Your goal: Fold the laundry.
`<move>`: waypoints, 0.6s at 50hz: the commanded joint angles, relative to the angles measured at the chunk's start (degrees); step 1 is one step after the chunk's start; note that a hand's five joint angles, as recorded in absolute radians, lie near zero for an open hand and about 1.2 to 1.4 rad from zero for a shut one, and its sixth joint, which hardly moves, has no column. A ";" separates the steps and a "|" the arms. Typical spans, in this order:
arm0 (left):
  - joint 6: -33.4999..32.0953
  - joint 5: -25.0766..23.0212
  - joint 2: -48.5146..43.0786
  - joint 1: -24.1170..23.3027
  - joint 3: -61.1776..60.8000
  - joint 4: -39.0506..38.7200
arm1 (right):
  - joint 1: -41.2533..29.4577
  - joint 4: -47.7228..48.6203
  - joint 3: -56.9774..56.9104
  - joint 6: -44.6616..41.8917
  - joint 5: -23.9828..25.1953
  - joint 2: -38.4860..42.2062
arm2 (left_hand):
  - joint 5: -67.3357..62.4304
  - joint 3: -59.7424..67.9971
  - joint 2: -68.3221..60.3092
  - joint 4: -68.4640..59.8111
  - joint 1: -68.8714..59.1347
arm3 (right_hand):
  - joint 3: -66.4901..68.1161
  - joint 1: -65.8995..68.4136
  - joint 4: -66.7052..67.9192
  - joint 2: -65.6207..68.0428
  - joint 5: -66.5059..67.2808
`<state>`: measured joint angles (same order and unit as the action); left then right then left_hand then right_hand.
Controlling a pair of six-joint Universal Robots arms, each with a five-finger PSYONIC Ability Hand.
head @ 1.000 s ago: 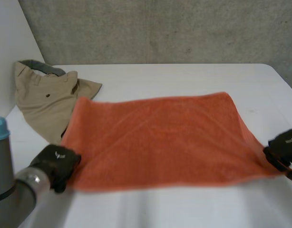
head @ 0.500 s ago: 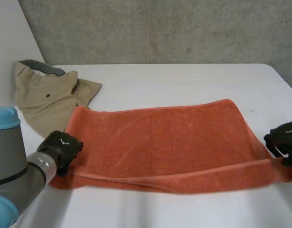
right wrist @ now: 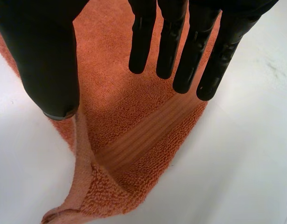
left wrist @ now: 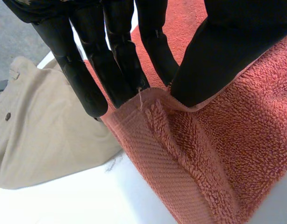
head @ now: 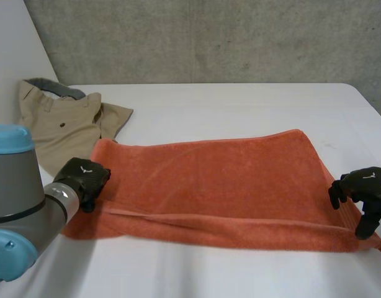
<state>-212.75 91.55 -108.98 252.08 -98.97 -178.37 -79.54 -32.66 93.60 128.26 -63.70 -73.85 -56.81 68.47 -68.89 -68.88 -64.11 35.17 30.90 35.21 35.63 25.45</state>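
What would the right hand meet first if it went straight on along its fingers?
Probably the orange towel: the right hand's open fingers point down at its end, though the gap is unclear.

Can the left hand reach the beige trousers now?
Not yet, probably: the left hand is pinching the orange towel. The beige trousers lie right beside it, nothing between, so likely yes after release.

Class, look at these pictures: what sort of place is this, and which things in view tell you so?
Probably a robotics lab or test room, not a home: a bare concrete wall, a plain white table, and a robot arm at an orange towel beside khaki trousers.
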 commanded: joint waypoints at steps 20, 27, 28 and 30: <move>-0.30 -0.06 1.84 0.42 -1.40 0.04 | -2.82 6.11 7.39 -0.91 -4.68 1.25 | -13.19 11.53 -11.11 -11.12 -15.89 | 1.32 5.59 1.28 0.85 1.04; -0.30 -0.06 1.58 0.43 -1.05 0.13 | -2.38 9.54 8.01 -1.08 -5.20 1.17 | -13.19 11.53 -11.11 -11.12 -15.89 | 44.83 49.10 44.79 44.37 44.55; -0.30 -0.06 1.58 0.34 -1.05 0.22 | -2.38 9.72 7.92 -1.17 -5.38 0.99 | -13.19 11.53 -11.11 -11.12 -15.89 | 44.83 49.10 44.79 44.37 44.55; -0.30 -0.14 1.67 0.16 -1.05 0.22 | -2.55 9.37 7.30 -2.31 -6.26 0.64 | -13.19 11.53 -11.11 -11.12 -15.89 | 44.83 49.10 44.79 44.37 44.55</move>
<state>-213.04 91.48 -107.38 252.55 -100.09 -178.29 -82.12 -24.43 101.67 127.24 -68.73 -72.61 -56.81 68.46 -68.89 -68.89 -64.11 66.85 56.78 66.96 66.95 55.50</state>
